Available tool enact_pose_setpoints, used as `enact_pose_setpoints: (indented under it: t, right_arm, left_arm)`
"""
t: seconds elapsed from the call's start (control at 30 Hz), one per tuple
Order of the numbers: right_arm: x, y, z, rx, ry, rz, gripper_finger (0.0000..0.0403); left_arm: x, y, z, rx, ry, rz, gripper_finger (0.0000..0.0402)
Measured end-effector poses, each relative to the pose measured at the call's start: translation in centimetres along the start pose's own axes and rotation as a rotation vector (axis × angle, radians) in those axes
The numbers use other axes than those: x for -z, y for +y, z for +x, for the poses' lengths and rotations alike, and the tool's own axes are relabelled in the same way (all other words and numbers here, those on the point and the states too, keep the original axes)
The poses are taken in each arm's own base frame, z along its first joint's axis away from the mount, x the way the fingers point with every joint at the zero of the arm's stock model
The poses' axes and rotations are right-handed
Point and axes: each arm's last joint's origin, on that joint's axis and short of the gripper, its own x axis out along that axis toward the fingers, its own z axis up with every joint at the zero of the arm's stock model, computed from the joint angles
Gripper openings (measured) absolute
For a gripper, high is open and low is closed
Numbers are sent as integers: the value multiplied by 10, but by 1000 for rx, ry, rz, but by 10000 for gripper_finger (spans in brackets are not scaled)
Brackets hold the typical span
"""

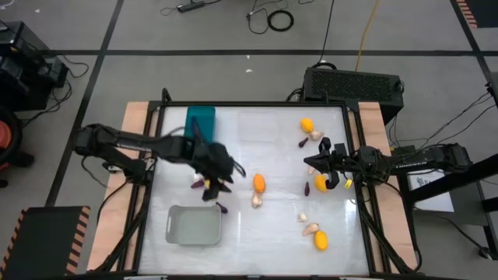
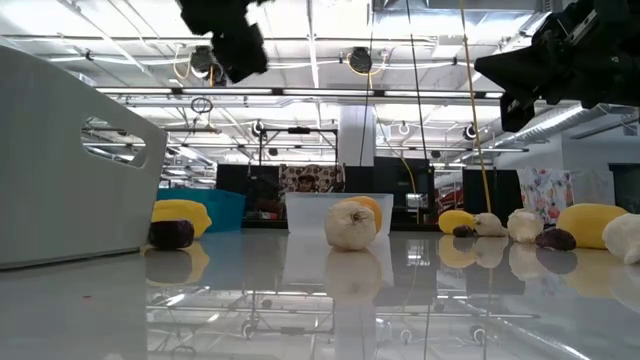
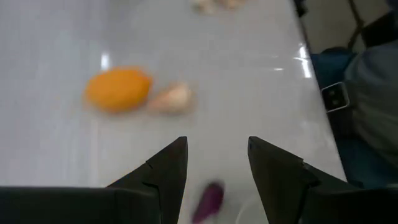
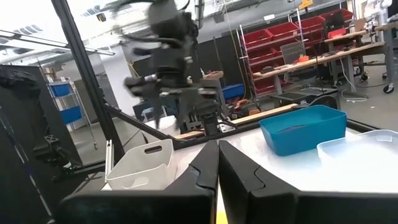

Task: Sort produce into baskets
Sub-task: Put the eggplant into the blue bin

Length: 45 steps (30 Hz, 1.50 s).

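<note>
Glossy white counter (image 1: 272, 225) with pale wooden side strips, set on a grey floor crossed by dark lines and strewn with cables. Beyond it, from the low view, a large hall with ceiling trusses and strip lights; from the right wrist view, red bin racks and workbenches. No readable writing or brand anywhere.

Far left on the counter: teal basket (image 1: 200, 121) at the far edge, grey basket (image 1: 194, 225) at the near edge, clear basket (image 2: 338, 212) in the middle far part, faint from above. Left pincer (image 1: 220, 176) hovering between the teal and grey ones, fingers (image 3: 165, 174) spread, nothing held, above a purple eggplant (image 3: 211, 199); two more purple pieces (image 1: 204, 185) just beside it on the counter. Next, mid-counter, an orange oval (image 1: 258, 183) with a pale garlic bulb (image 1: 256, 201) just beside it.

Further right, near the far edge, a yellow oval (image 1: 307, 124), a garlic bulb and a purple piece in a cluster. Right pincer (image 1: 325, 165) over the right part of the counter, fingers (image 4: 205, 171) pressed together, a sliver of yellow showing between them low down, but nothing held. Near the right front, two garlic bulbs (image 1: 308, 225) and another yellow oval (image 1: 320, 240).
</note>
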Motion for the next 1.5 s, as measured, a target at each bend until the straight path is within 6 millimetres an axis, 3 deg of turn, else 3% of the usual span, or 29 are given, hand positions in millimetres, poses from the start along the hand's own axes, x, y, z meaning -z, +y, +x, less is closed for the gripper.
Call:
enact_pose_setpoints:
  t: [0.13,0.2,0.43,0.6,0.93,1.33,1.5]
  right_arm:
    - [-2,0,0,-5,-16,7,4]
    - [-3,1,0,-8,-27,18,4]
    - [-2,1,0,-6,-26,24,4]
    - [-2,1,0,-6,-26,24,4]
    - [-2,0,0,-4,-20,21,4]
    - [-1,0,0,-3,-15,11,4]
    - [0,3,8,9,74,47,4]
  left_arm:
    - [-5,-16,26,90,-7,-33,176]
    - [-4,-18,32,81,74,-76,176]
    - [27,-4,16,-295,546,-390,176]
    - [48,4,14,-401,684,-344,176]
    - [79,12,32,-331,753,-142,176]
    - [88,19,48,-321,671,-42,176]
    - [88,20,48,-332,675,-45,176]
